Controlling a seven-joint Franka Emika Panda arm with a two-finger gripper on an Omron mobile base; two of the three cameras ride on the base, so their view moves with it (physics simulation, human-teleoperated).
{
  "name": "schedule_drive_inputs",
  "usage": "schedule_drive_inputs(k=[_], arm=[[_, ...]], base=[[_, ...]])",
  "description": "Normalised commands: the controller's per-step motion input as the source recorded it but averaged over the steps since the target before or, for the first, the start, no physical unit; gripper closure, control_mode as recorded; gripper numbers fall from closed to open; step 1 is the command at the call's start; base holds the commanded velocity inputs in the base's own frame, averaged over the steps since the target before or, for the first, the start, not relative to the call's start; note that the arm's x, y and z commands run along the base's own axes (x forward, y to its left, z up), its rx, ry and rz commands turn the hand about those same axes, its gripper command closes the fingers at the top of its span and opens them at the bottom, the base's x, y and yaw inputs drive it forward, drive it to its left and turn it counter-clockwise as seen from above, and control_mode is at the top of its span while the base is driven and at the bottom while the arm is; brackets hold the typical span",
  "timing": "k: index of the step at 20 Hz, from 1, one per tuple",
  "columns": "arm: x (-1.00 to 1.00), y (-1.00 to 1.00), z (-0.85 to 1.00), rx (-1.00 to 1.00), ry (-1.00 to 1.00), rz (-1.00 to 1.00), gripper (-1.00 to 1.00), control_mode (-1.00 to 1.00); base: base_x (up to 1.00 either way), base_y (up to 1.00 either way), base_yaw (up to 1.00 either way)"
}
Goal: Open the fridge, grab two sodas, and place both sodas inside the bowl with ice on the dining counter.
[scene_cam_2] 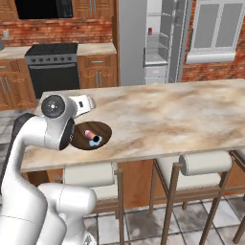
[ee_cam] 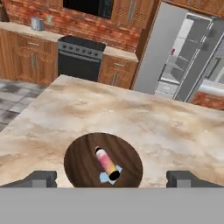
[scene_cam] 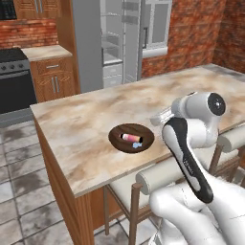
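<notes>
Progress: roughly half done by my reckoning; one soda is delivered and one is left.

Bowl: the round, shallow, dark-brown wooden bowl [scene_cam: 131,138] sits on the big beige veined-marble dining counter [scene_cam: 86,119], near the edge with the stools.

Can in bowl: one small red-pink cylindrical soda can [ee_cam: 106,163] lies on its side inside the bowl, its dark end pointing toward the hand camera.

Ice: a few tiny pale-blue cubes [ee_cam: 105,176] rest against the can at the bowl's bottom, partly tucked under it.

Second can: another small red can [scene_cam_2: 150,31] stands upright on a glass shelf inside the fridge, well apart from the counter.

Fridge: the tall matte-grey two-door fridge [scene_cam: 88,43] stands beyond the counter with its door swung open and its shelves on show, so the opening step looks finished.

Gripper: the two-finger gripper [ee_cam: 111,178] hovers over the near side of the bowl, its two dark tips spread wide to either side with nothing between them; it looks released and empty.

Arm: the white arm [scene_cam: 191,139] rises at the stool side of the counter, with the hand reaching over the marble toward the bowl.

Left to do: as I judge it, go back to the fridge, take the shelf can, bring it over and set it in the bowl beside the first.

Surroundings: a black oven [scene_cam_2: 52,67] stands among wooden cabinets against the brick wall, untouched by any of this.
</notes>
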Motion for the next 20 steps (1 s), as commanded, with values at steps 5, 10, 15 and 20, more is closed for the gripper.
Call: schedule_drive_inputs(k=[5, 10, 15, 20], arm=[[-0.97, -0.08, 0.59, 0.33, -0.12, -0.29, -1.0, -1.0], [-1.0, -0.18, 0.37, 0.23, -0.06, -0.22, -1.0, -1.0], [-1.0, -0.21, -0.03, 0.13, -0.1, -0.19, -1.0, -1.0], [-0.29, 0.01, -0.08, 0.0, -0.01, -0.05, -1.0, -1.0]], base=[[0.0, 0.0, 0.0], [0.0, 0.0, 0.0], [0.0, 0.0, 0.0], [0.0, 0.0, 0.0]])
